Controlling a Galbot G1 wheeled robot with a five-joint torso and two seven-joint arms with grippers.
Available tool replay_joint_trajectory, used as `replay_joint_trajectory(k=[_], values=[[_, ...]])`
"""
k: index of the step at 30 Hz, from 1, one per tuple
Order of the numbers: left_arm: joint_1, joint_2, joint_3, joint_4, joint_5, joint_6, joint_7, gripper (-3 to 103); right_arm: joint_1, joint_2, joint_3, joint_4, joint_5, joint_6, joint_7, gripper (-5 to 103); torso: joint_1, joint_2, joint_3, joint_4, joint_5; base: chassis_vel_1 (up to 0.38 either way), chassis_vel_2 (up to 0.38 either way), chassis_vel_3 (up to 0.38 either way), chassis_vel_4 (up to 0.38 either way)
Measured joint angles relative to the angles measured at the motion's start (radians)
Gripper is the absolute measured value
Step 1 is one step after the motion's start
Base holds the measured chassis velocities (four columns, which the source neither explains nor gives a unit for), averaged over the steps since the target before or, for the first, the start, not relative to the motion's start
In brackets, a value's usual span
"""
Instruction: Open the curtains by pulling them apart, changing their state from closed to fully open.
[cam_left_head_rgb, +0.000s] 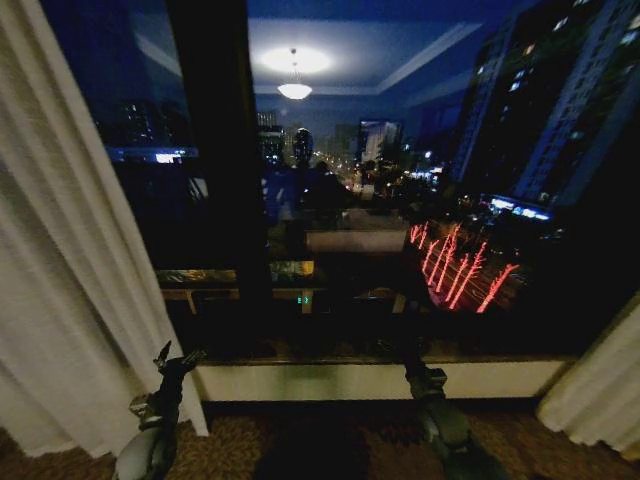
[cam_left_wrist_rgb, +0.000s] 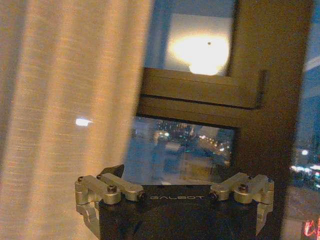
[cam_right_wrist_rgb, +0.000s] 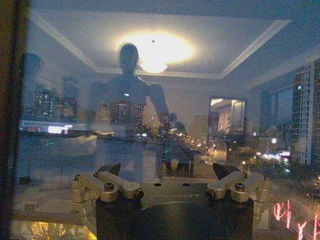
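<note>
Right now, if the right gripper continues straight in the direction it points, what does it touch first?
Most likely the window glass: the right gripper, fingers open, faces the pane with nothing between, though depth is unclear.

Sheer cream curtains (cam_left_head_rgb: 70, 250), parted, hanging at sides

The one word that can be read is "GALBOT", in small pale capitals on the black body of the left hand (cam_left_wrist_rgb: 174, 200), between its 2 metal finger linkages, seen in the left wrist view. Out past the window glass (cam_left_head_rgb: 420, 180), red neon strokes (cam_left_head_rgb: 455, 270) glow over the night street in the head view, but they form no letters that can be made out. A tiny green lit mark (cam_left_head_rgb: 303, 299) sits low on the dark window frame, too small to read. The red glow (cam_right_wrist_rgb: 295, 220) low in the right wrist view is equally illegible.
</note>
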Motion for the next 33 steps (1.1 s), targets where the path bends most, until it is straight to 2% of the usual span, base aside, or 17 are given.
replay_joint_trajectory(k=[12, 19, 28, 33], values=[[0.000, 0.000, -0.001, 0.000, 0.000, 0.000, 0.000, 100, 0.000, 0.000, 0.000, 0.000, 0.000, 0.000, 0.000, 100, 0.000, 0.000, 0.000, 0.0005, -0.0001, 0.282, 0.274, -0.287, -0.282], [0.000, 0.000, 0.000, 0.000, 0.000, 0.000, 0.000, 100, 0.000, 0.000, 0.000, 0.000, 0.000, 0.000, 0.000, 100, 0.000, 0.000, 0.000, -0.0003, 0.0016, 0.000, 0.003, 0.010, 0.007], [0.000, 0.000, 0.000, 0.000, 0.000, 0.000, 0.000, 100, 0.000, 0.000, 0.000, 0.000, 0.000, 0.000, 0.000, 100, 0.000, 0.000, 0.000, 0.0000, -0.0005, -0.015, -0.036, 0.016, 0.027], [0.000, 0.000, 0.000, 0.000, 0.000, 0.000, 0.000, 100, 0.000, 0.000, 0.000, 0.000, 0.000, 0.000, 0.000, 100, 0.000, 0.000, 0.000, -0.0001, 0.0004, 0.000, 0.000, 0.000, 0.000]])
